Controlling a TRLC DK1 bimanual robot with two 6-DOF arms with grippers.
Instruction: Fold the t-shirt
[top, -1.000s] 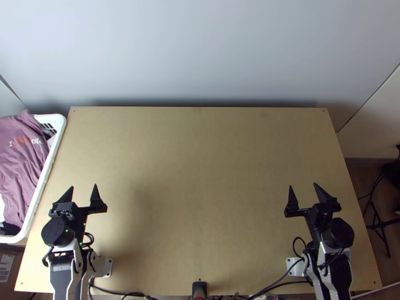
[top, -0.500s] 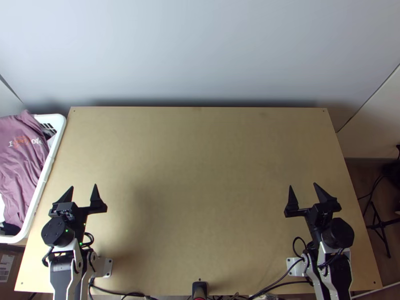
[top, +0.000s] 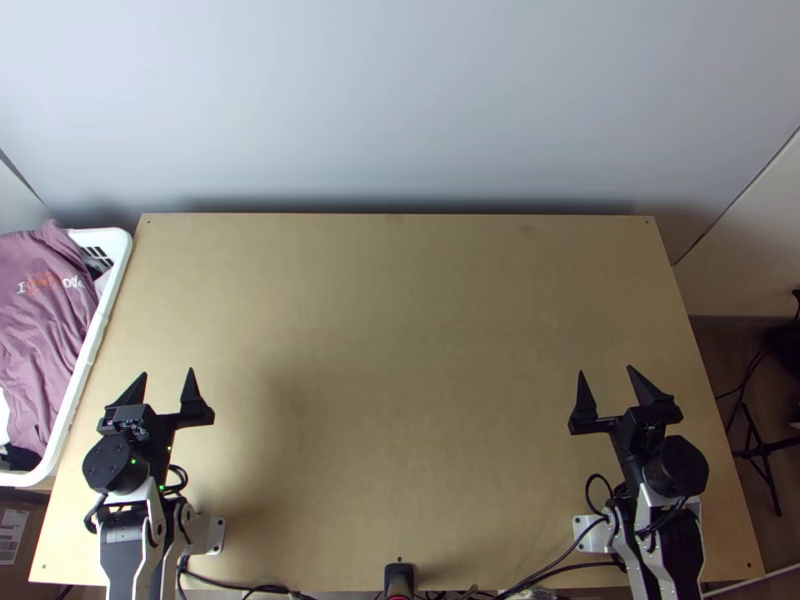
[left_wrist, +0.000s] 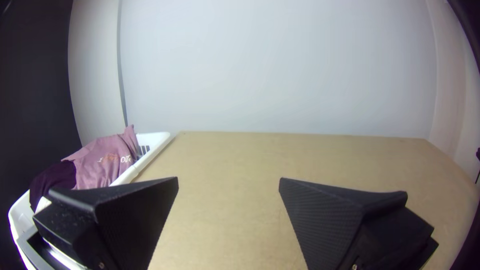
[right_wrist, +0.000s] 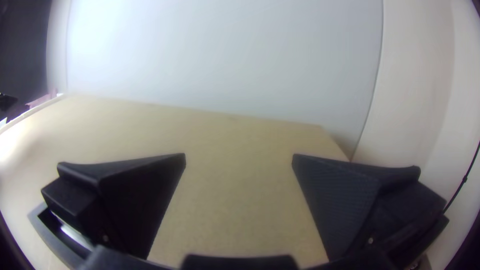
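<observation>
A rumpled mauve t-shirt (top: 42, 345) lies in a white basket (top: 122, 252) (slotted, round-cornered).

Counted two arms (top: 125, 550), one left hand (top: 167, 373), one right hand (top: 606, 371), four black fingers (left_wrist: 327, 220), one table (top: 400, 330), one white basket (top: 117, 242) and one mauve shirt (top: 42, 335). Made out at least one darker cloth (left_wrist: 57, 177).

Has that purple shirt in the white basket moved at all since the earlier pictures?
No. The purple shirt lies bunched in the white basket, just as before against the basket's rim.
</observation>
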